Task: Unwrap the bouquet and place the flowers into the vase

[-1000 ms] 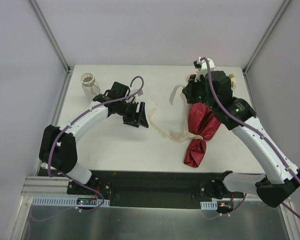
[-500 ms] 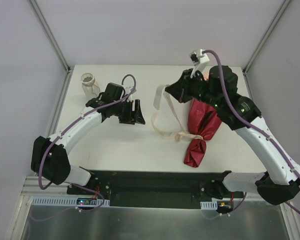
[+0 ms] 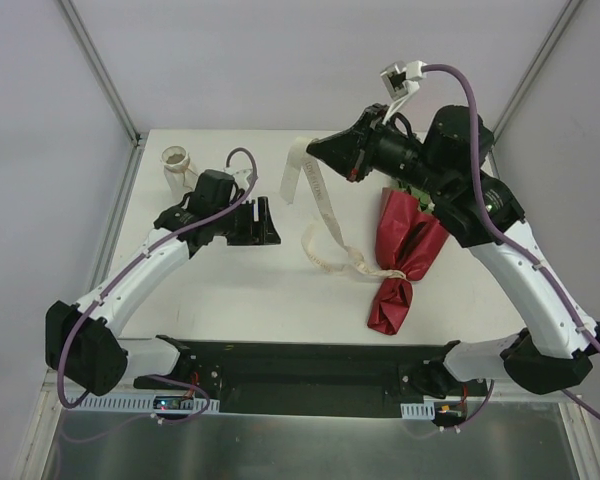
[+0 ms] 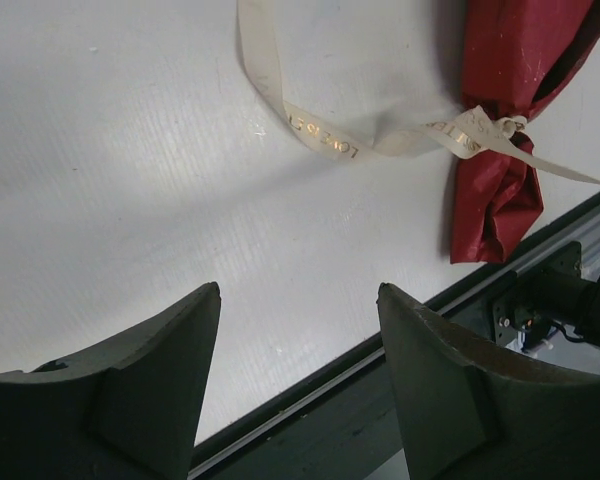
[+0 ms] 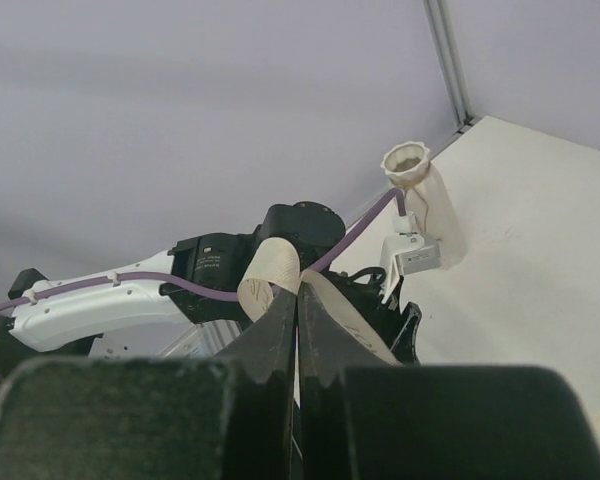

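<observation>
The bouquet [image 3: 405,250] lies at the right of the table in dark red paper [image 4: 510,150]. Its flowers are hidden under my right arm. A cream ribbon [image 3: 320,205] is still knotted around the bundle's narrow waist [image 4: 490,130]. From there it rises to my right gripper [image 3: 315,148], which is shut on the ribbon [image 5: 270,275] high above the table's middle. My left gripper [image 3: 268,222] hovers open and empty left of the ribbon [image 4: 320,140]; the wrist view shows bare table between its fingertips [image 4: 298,292]. The vase [image 3: 177,165] stands upright at the far left corner [image 5: 420,190].
A loose loop of ribbon [image 3: 315,250] lies on the white table [image 3: 230,290] between the two grippers. The black front rail [image 3: 310,355] runs along the near edge. Grey walls and metal posts [image 3: 100,70] close in the back and sides.
My right gripper has risen and swung left with the ribbon, drawing it up off the table. My left arm has drawn back to the left, nearer the vase, still open.
</observation>
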Motion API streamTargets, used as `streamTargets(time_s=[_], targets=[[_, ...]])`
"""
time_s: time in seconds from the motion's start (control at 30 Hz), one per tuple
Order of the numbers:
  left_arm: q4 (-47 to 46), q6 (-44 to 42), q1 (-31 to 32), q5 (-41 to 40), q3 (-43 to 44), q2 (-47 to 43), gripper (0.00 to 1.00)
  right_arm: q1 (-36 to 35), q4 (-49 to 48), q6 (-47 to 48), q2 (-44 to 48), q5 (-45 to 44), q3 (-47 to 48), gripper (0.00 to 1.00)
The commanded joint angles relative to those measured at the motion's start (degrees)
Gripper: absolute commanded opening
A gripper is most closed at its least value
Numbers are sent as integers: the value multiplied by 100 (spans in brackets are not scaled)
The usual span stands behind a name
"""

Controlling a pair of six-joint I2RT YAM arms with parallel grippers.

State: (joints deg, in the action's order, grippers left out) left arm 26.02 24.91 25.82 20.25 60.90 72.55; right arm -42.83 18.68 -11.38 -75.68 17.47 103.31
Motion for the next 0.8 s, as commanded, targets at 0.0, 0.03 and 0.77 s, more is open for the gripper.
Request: streamTargets(time_s=[0.0,0.03,0.77], targets=[[-53,-12,-69,-434,-70,-469,63,-68,-593,-435,-184,379,163,0],[-53,-38,-69,-486,-70,-522,63,-85,-672,-505,-262,414,198,1],[-53,-337,-227,-302,88,-417,63,-296,-831,-541,-940,230,2125,0]])
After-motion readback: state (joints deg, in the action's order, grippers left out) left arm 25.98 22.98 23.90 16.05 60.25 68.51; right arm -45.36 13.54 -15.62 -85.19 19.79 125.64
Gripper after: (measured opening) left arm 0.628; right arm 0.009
